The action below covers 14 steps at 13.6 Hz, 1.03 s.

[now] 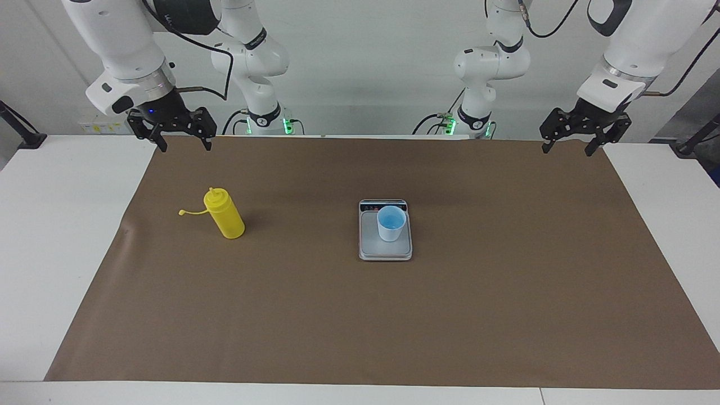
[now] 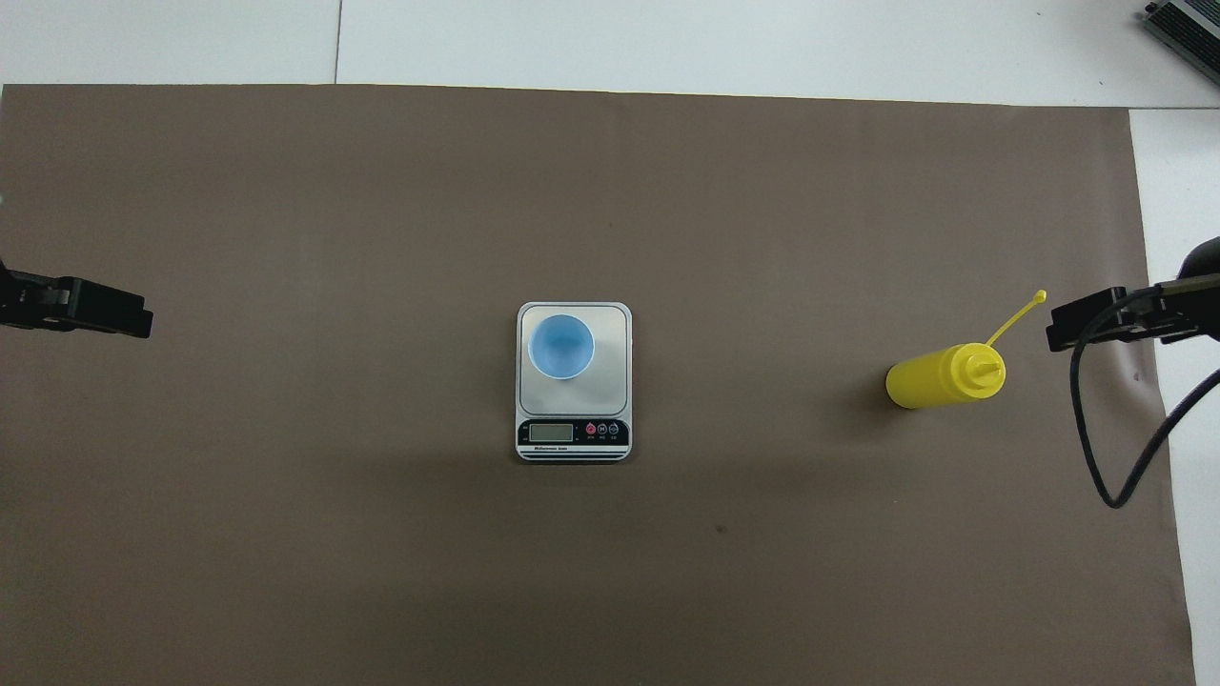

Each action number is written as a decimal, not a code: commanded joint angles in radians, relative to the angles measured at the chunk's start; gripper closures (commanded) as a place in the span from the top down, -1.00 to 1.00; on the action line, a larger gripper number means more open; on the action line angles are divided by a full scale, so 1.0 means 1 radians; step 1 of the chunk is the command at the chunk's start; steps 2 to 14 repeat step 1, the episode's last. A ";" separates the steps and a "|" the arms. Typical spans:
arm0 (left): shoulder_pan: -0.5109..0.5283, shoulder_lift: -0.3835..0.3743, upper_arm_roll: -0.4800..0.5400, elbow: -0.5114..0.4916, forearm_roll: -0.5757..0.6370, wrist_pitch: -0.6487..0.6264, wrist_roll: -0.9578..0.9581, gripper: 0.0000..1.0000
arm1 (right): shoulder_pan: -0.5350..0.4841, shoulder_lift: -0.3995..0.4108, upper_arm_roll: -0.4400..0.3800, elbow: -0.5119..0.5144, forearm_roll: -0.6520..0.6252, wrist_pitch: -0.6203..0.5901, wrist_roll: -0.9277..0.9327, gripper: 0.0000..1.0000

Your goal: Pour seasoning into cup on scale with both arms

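The yellow seasoning bottle (image 1: 225, 218) (image 2: 939, 377) stands upright on the mat toward the right arm's end of the table, its tethered cap (image 1: 182, 213) sticking out sideways. The light-blue cup (image 1: 390, 224) (image 2: 561, 346) stands on the plate of the scale (image 1: 385, 251) (image 2: 616, 333) at mid-table; the display strip is at the end nearer the robots. My right gripper (image 1: 184, 148) (image 2: 1096, 320) hangs open and empty over the mat's edge, apart from the bottle. My left gripper (image 1: 566, 151) (image 2: 100, 314) hangs open and empty over the mat's other end.
A brown mat (image 1: 360, 320) covers most of the white table (image 1: 50, 236). A black cable (image 2: 1096, 457) loops down beside the right gripper. A grey device (image 2: 1187, 24) lies at the table corner farthest from the robots, at the right arm's end.
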 commanded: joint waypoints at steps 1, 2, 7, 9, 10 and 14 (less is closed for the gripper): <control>0.000 -0.024 0.001 -0.021 -0.013 0.002 0.010 1.00 | -0.012 -0.020 0.007 -0.027 0.015 0.016 0.013 1.00; 0.000 -0.024 0.001 -0.021 -0.013 0.002 0.010 1.00 | -0.012 -0.020 0.007 -0.027 0.015 0.016 0.013 1.00; 0.000 -0.024 0.001 -0.021 -0.013 0.002 0.010 1.00 | -0.012 -0.020 0.007 -0.027 0.015 0.016 0.013 1.00; 0.000 -0.024 0.001 -0.021 -0.013 0.002 0.010 1.00 | -0.012 -0.020 0.007 -0.027 0.015 0.016 0.013 1.00; 0.000 -0.024 0.001 -0.021 -0.013 0.002 0.010 1.00 | -0.012 -0.020 0.007 -0.027 0.015 0.016 0.013 1.00; 0.000 -0.024 0.001 -0.021 -0.013 0.002 0.010 1.00 | -0.012 -0.020 0.007 -0.027 0.015 0.016 0.013 1.00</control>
